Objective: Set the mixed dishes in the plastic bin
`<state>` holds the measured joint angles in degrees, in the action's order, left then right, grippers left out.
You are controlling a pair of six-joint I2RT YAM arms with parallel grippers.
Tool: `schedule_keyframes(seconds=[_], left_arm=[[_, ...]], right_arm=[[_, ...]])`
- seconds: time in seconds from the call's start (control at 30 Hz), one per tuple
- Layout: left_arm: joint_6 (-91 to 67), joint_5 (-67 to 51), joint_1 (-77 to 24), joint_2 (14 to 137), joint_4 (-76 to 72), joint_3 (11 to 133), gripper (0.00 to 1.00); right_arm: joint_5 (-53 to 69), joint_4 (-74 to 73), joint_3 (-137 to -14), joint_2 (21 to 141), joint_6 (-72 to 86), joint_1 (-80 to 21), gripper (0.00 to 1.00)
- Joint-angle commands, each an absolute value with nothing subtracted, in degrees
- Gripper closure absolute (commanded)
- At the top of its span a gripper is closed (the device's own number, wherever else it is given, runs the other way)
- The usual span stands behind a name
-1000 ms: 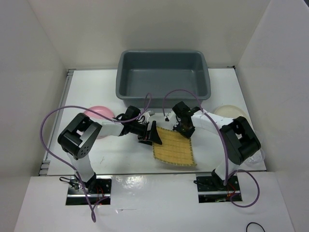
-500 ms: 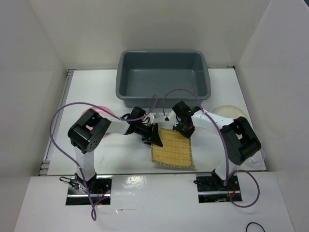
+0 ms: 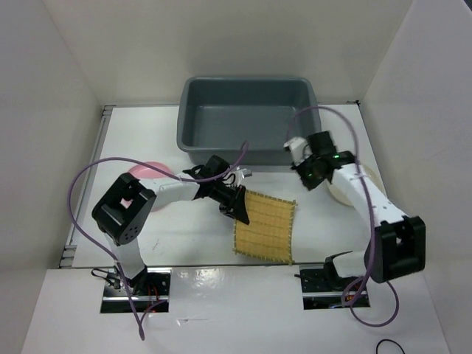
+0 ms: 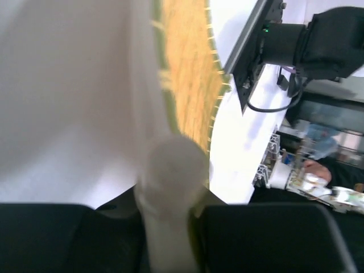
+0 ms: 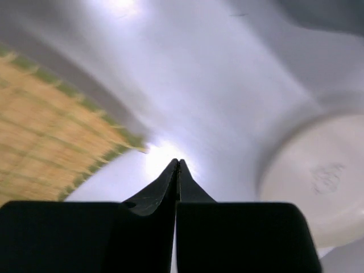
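The square yellow woven mat (image 3: 265,229) is held up by its left edge over the white table in front of the grey-blue plastic bin (image 3: 249,118). My left gripper (image 3: 237,206) is at the mat's left edge. In the left wrist view that edge (image 4: 187,74) runs blurred between the dark fingers, and the gripper (image 4: 170,199) is shut on it. My right gripper (image 3: 304,175) hangs shut and empty above the table, between the mat's far right corner and the cream plate (image 3: 352,184). The right wrist view shows the right gripper (image 5: 178,162), the mat (image 5: 45,136) and the cream plate (image 5: 318,182). The pink plate (image 3: 150,172) lies partly under the left arm.
White walls close in the table on the left, back and right. The bin stands against the back, its near wall just beyond both grippers. Purple cables loop above both arms. The arm bases sit at the near edge.
My left gripper has closed on the mat's left edge. The right arm has lifted off the mat's far corner and swung right and back. The mat has shifted slightly.
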<state>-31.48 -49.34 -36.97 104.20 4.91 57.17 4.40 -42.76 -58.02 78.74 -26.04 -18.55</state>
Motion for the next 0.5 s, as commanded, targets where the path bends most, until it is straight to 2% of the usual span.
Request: schedule_keyframes(seconds=[0.0, 0.1, 0.23, 0.33, 0.47], left_arm=[[-25.93, -45.97, -37.09, 98.97, 15.19, 62.30, 1.00], [-25.93, -47.45, -37.09, 97.65, 18.19, 66.69, 1.00], [-29.00, -48.95, -37.09, 98.34, 19.34, 74.33, 1.00], [-30.58, -50.97, -36.48, 102.29, 23.11, 88.38, 1.00], [-33.65, -56.59, -35.07, 112.46, 26.52, 110.34, 1.00]], right_arm=[[11.06, -47.29, -63.36, 72.09, -28.21, -6.27, 1.00], [7.67, -44.92, -63.29, 63.83, -26.02, -1.85, 1.00], [-4.80, -38.53, -56.79, 62.31, -19.79, -1.85, 1.00], [-12.82, -35.95, -53.27, 62.31, -16.88, -0.26, 1.00], [-13.36, -33.77, -50.37, 62.31, -16.88, 0.62, 1.00]])
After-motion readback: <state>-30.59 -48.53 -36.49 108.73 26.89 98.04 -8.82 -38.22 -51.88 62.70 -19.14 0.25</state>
